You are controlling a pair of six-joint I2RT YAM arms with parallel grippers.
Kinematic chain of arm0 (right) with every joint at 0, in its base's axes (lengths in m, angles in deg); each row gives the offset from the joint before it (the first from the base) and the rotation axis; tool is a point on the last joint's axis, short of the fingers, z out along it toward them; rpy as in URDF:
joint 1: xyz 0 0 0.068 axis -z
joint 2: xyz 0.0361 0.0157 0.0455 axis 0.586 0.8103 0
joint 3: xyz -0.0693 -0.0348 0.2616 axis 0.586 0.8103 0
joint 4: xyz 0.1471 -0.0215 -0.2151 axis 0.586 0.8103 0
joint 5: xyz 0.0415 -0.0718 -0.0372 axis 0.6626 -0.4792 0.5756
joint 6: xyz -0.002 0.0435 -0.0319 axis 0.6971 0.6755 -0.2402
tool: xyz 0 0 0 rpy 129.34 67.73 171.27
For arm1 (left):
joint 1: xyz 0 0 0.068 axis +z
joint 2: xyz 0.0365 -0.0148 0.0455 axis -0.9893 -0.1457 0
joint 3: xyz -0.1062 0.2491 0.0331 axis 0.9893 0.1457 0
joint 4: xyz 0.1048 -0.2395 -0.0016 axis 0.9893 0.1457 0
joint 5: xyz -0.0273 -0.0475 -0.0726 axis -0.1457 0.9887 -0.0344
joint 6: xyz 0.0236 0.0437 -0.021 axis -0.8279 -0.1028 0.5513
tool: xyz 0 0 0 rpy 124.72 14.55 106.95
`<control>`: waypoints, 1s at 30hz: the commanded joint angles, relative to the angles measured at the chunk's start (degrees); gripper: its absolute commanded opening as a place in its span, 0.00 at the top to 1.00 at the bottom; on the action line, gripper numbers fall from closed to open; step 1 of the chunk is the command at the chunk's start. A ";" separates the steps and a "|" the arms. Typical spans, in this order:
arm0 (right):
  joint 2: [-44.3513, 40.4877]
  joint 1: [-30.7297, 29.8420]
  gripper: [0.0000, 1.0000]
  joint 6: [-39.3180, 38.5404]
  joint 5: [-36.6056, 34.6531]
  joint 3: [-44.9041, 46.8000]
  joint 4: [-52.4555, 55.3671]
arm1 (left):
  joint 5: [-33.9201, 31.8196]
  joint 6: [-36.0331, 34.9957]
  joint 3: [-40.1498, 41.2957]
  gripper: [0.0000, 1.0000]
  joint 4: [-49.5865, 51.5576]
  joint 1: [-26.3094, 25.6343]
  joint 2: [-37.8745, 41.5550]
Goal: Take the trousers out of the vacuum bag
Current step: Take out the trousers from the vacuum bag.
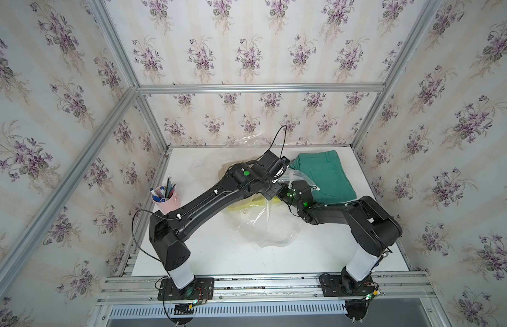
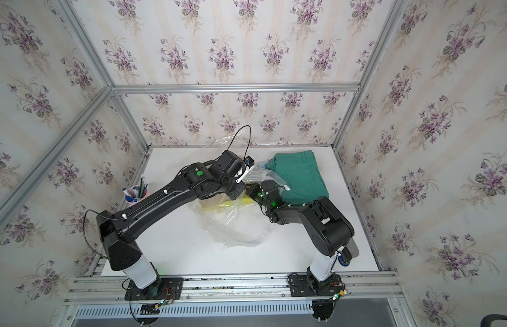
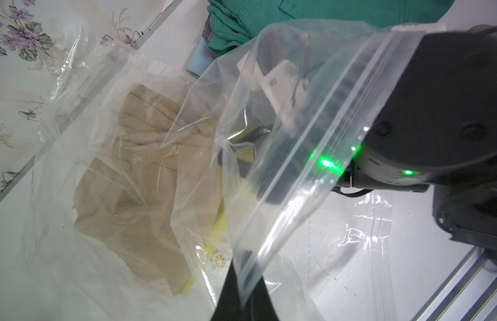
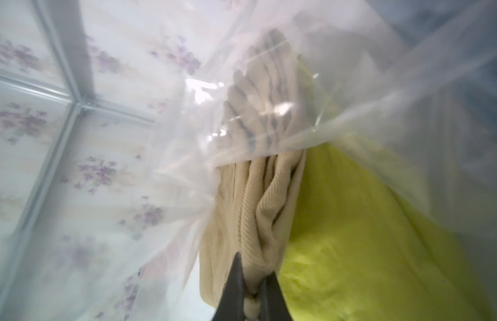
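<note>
– Looking down in both top views, what does the room hold?
– A white table (image 1: 218,254) boxed in by floral wallpaper (image 1: 246,56) on aluminium frame bars (image 2: 235,88). The vacuum bag (image 1: 263,226) sprawls crinkled at the middle, and yellow trousers (image 1: 238,209) show through it. Teal trousers (image 1: 323,175) lie folded just beside the bag, at its far right and outside it. A pink pen cup (image 2: 134,195) stands well apart from the bag, off to its left at the table edge.
– And the arms?
– The left arm (image 1: 207,201) stretches over the bag. The right arm (image 1: 345,215) bends in toward the bag's mouth.
– What does the left wrist view add?
– The left gripper (image 3: 243,280) has its jaws pressed together on the bag's zip-seal edge and holds it up off the table. Khaki trousers (image 3: 136,166) lie inside the bag, with a strip of yellow just beside them near the round white valve (image 3: 221,259). The right arm's wrist pokes into the bag's mouth. Behind the bag a corner of the teal cloth rests on the table, with light blue cloth (image 3: 198,59) peeking from under it.
– And the right wrist view?
– The right gripper (image 4: 254,266), inside the bag, is clamped on a fold of the khaki trousers. The yellow ones touch them alongside. Bag plastic drapes over both, and the wallpaper and a frame joint blur through it.
</note>
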 commanded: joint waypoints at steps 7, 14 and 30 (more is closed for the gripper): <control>-9.29 0.06 1.00 -3.59 4.38 4.36 -1.51 | -0.13 -0.59 0.17 0.99 0.29 0.41 -0.43; -16.76 0.05 1.00 -5.72 6.82 7.33 1.81 | -0.15 -0.26 0.49 0.99 0.49 1.27 0.11; -15.72 0.05 0.76 -3.13 1.02 14.28 7.94 | 1.45 -1.26 1.00 0.99 0.50 1.28 0.61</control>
